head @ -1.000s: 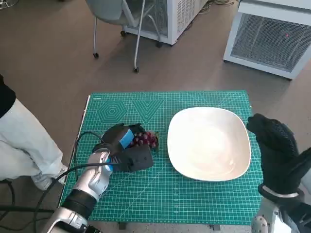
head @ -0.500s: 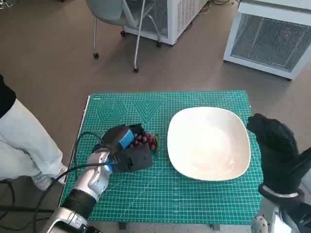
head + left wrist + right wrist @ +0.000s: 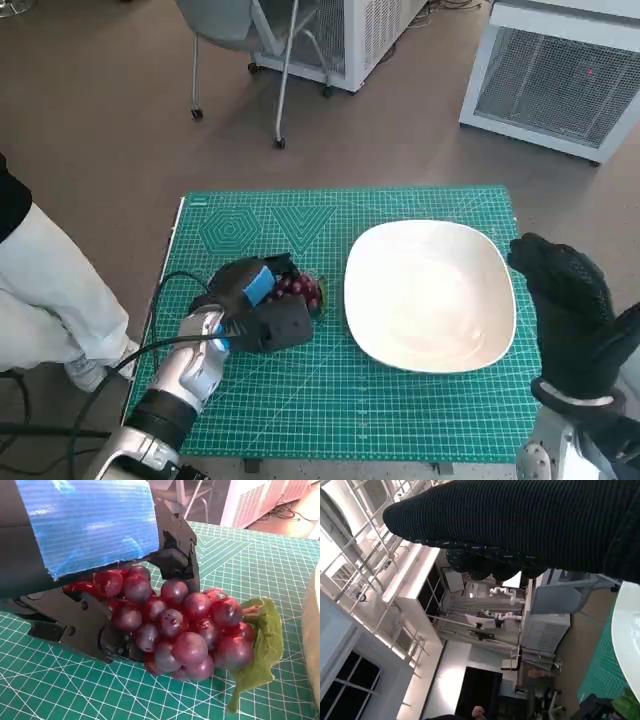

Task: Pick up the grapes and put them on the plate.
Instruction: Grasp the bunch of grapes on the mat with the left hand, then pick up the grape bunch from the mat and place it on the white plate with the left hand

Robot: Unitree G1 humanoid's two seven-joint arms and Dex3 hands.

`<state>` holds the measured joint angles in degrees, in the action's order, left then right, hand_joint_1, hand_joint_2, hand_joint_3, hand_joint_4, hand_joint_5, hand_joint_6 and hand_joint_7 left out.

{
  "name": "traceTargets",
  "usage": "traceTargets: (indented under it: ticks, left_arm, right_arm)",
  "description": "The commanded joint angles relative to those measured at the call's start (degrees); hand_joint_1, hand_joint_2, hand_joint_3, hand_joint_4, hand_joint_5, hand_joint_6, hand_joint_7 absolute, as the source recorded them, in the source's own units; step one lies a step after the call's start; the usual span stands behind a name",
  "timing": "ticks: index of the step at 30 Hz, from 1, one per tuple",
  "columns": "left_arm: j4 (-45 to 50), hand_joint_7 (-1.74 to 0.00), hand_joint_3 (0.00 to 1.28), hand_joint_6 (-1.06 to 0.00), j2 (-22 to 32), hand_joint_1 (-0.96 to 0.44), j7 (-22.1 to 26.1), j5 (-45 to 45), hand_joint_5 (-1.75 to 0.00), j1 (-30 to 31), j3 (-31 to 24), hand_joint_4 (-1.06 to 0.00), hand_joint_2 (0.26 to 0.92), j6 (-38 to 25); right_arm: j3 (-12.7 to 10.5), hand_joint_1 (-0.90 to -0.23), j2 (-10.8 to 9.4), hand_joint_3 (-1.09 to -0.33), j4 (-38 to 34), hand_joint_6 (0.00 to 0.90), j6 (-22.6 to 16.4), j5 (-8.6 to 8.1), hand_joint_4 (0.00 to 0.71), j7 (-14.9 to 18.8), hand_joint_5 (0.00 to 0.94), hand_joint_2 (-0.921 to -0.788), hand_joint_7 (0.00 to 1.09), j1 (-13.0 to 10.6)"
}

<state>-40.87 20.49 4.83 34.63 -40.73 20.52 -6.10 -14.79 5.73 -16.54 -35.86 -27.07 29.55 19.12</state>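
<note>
A bunch of dark red grapes [image 3: 302,291] with a green leaf lies on the green cutting mat [image 3: 330,400], just left of the white plate [image 3: 430,295]. My left hand [image 3: 255,305] covers the bunch from the left and grips it. In the left wrist view the black fingers [image 3: 80,625] wrap the near side of the grapes [image 3: 180,630], which still touch the mat. The plate holds nothing. My gloved right hand [image 3: 565,310] is raised beside the plate's right edge and holds nothing. The right wrist view shows the glove [image 3: 520,525], the room behind it and the plate's edge.
The mat covers the small table. A person's leg in white trousers [image 3: 50,290] is close to the table's left side. A wheeled chair [image 3: 240,30] and white cabinets [image 3: 560,70] stand on the floor beyond. A black cable [image 3: 110,370] runs along my left forearm.
My left hand has closed a little further over the grapes, hiding more of the bunch. The right hand and plate have not moved.
</note>
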Motion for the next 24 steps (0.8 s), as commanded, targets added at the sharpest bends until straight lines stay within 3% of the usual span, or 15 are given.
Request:
traceTargets:
  ticks: [1,8,24]
  left_arm:
    - [5.12,-1.09,0.07,-0.62,1.25,0.00,2.59,-0.91,-1.24,1.33,-0.94,-0.70,0.918,-1.95]
    - [16.11,-1.12,0.07,-0.63,3.41,0.00,4.57,-1.29,-1.20,3.81,-2.80,-0.70,0.918,-3.40]
    - [35.48,-1.13,0.03,-0.65,6.91,0.00,3.48,-1.09,-1.12,8.69,-9.25,-0.74,0.920,-2.50]
  right_arm:
    - [-0.06,-0.400,0.13,-0.580,-0.54,0.242,0.71,0.02,0.500,-0.02,0.359,-0.921,0.85,-0.57]
    - [-0.23,-0.399,0.29,-0.580,-0.57,0.243,0.65,0.15,0.500,-0.21,0.360,-0.921,0.85,-0.46]
    - [-0.22,-0.402,0.18,-0.577,-0.67,0.252,0.50,-0.24,0.499,0.09,0.357,-0.921,0.84,-0.37]
